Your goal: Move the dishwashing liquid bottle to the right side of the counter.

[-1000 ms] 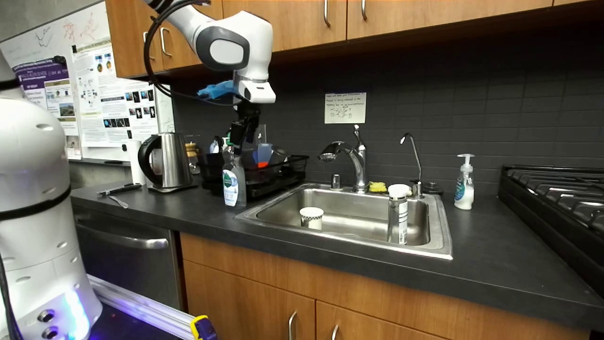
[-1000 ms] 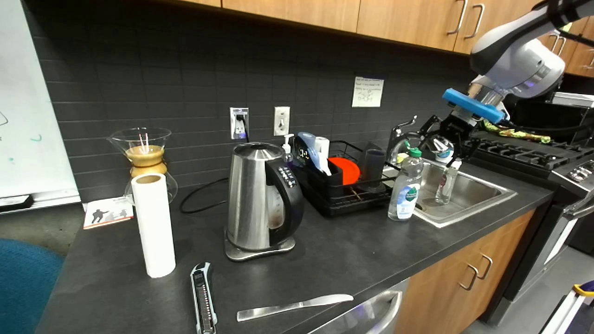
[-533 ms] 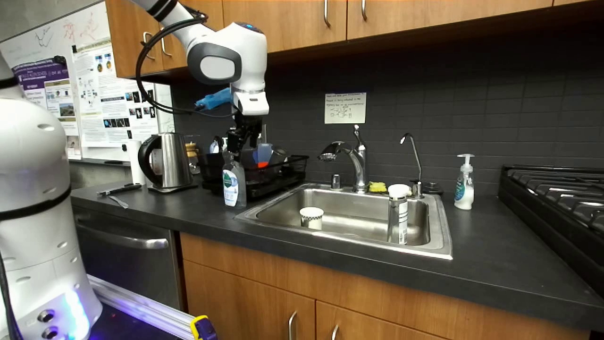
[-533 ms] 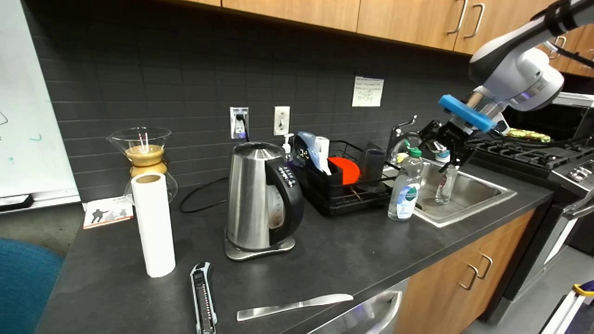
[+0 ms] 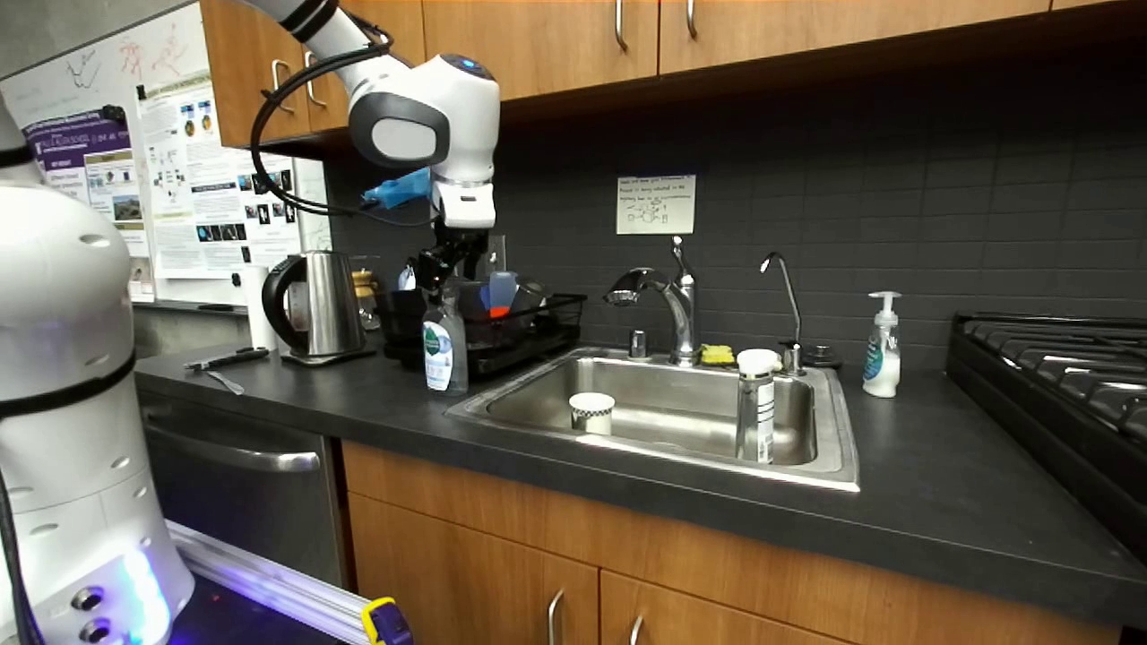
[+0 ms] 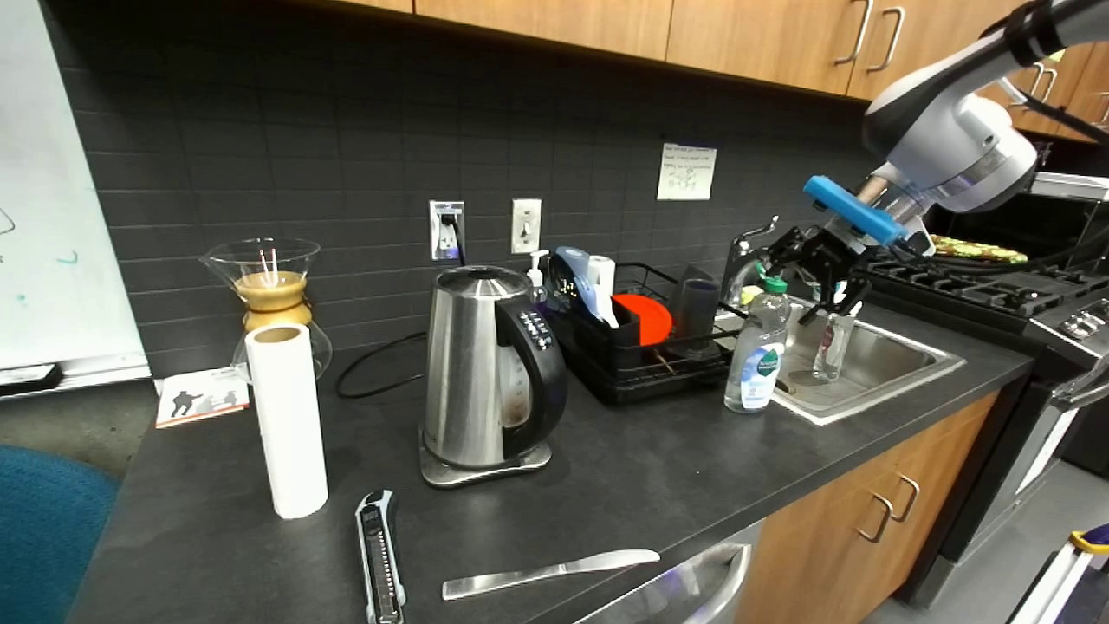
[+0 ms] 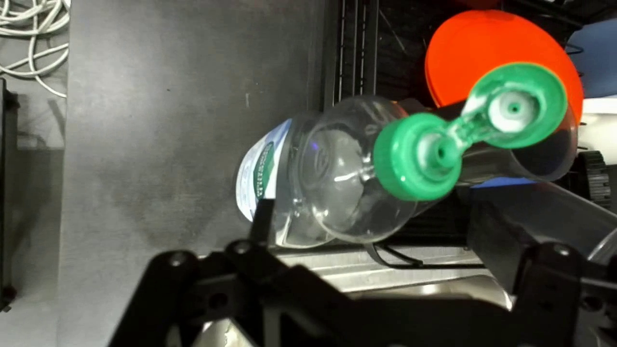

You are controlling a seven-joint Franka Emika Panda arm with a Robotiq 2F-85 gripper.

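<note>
The dishwashing liquid bottle [image 5: 444, 351] stands upright on the dark counter [image 5: 950, 502], between the dish rack and the sink. In an exterior view its green cap and blue-and-white label show on the clear bottle [image 6: 757, 364]. In the wrist view the bottle [image 7: 337, 178] lies before the jaws, its flip cap open. My gripper [image 7: 378, 226] is open and empty, with a finger on either side of the bottle's picture. In both exterior views the gripper [image 5: 452, 276] hovers at cap height, close beside the bottle; in an exterior view the gripper [image 6: 790, 290] is on its sink side. Contact cannot be told.
The black dish rack [image 6: 667, 373] with a red plate [image 6: 643, 318] stands behind the bottle. The steel sink [image 5: 833, 439] holds a cup [image 5: 592, 414] and a white-capped bottle [image 5: 755, 421]. A kettle [image 6: 472, 373], pump soap bottle [image 5: 882, 354] and stove [image 5: 1057, 376] share the counter run.
My gripper has come down and moved toward the bottle, from above the sink edge to beside the cap. The bottle has not moved.
</note>
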